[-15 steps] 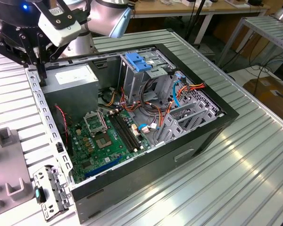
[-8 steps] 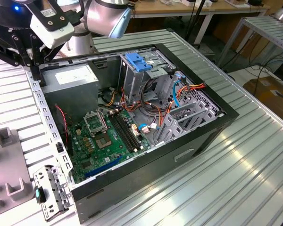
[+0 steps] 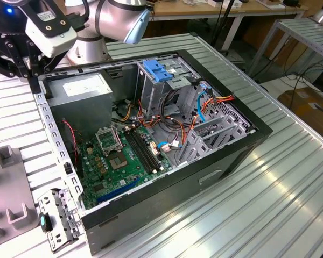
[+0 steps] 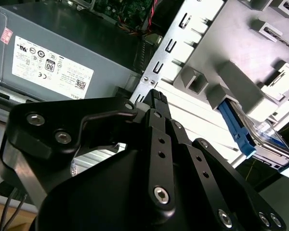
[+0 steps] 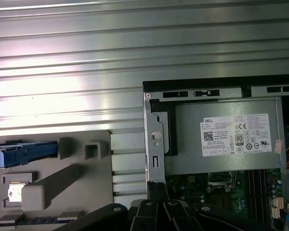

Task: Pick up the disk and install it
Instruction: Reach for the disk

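Observation:
The disk [image 4: 260, 137] is a flat drive with blue side rails, lying in a grey holder [image 4: 231, 82] on the table beside the computer case. In the first wrist view the disk [image 5: 24, 155] shows its blue rail at the holder's [image 5: 62, 183] edge. My gripper [image 4: 155, 100] hangs over the case's corner by the power supply, well apart from the disk. Its black fingers meet at the tips, shut with nothing between them. In the exterior view the gripper [image 3: 26, 67] is at the far left, above the case's back corner.
The open computer case [image 3: 226, 156] lies on a ribbed metal table [image 3: 290, 177]. Inside are a grey power supply [image 3: 81, 88], a green motherboard [image 3: 118, 161], loose cables and a drive cage holding a blue caddy [image 3: 159, 70]. A metal bracket [image 3: 56, 217] lies near the case's front.

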Controlling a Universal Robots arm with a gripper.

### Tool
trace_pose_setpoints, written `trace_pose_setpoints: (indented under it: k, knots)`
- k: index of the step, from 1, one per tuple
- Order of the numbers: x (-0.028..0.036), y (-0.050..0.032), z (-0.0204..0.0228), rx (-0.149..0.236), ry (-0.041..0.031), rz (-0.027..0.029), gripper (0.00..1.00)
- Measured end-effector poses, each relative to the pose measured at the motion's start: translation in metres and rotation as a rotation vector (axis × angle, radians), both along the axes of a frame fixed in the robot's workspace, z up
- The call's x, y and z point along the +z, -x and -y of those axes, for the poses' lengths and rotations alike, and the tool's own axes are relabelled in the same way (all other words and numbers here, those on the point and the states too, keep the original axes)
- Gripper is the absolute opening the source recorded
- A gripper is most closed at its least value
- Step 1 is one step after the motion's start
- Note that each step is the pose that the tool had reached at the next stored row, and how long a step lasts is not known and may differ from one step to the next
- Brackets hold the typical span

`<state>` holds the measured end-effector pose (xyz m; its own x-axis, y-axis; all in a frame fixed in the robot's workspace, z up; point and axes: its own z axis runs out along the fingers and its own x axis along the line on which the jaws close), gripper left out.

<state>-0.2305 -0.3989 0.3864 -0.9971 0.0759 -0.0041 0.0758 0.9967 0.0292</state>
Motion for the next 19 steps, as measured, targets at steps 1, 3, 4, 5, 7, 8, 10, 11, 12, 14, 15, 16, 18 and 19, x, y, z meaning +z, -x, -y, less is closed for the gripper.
trace_pose_setpoints:
  k: [1,3,4,5,7,8,10,11,12,14,15,16,18,19]
  knots:
    - [-0.0001,0.0010,0.0000,0.000,0.0000,-0.0003,0.11]
    - [-0.0003,0.0031,0.0000,0.000,0.0000,-0.0011,0.11]
    - [-0.0005,0.0046,0.0000,0.000,0.0000,-0.0015,0.11]
    - [-0.0007,0.0064,0.0000,0.000,0.0000,-0.0022,0.11]
    - [-0.0010,0.0088,0.0000,0.000,0.0001,-0.0030,0.11]
    - [-0.0011,0.0099,0.0000,0.000,0.0000,-0.0032,0.11]
    - [-0.0014,0.0122,0.0000,0.000,-0.0001,-0.0039,0.11]
    - [-0.0015,0.0135,0.0000,0.000,0.0000,-0.0042,0.11]
    - [-0.0016,0.0146,0.0000,0.000,0.0000,-0.0045,0.11]
    - [-0.0019,0.0174,0.0000,0.000,0.0000,-0.0053,0.11]
    - [-0.0020,0.0188,0.0000,0.000,0.0000,-0.0057,0.11]
    - [-0.0022,0.0204,0.0000,0.000,0.0000,-0.0061,0.11]
    - [-0.0025,0.0227,0.0000,0.000,0.0000,-0.0067,0.11]
    - [-0.0027,0.0248,0.0000,0.000,0.0000,-0.0072,0.11]
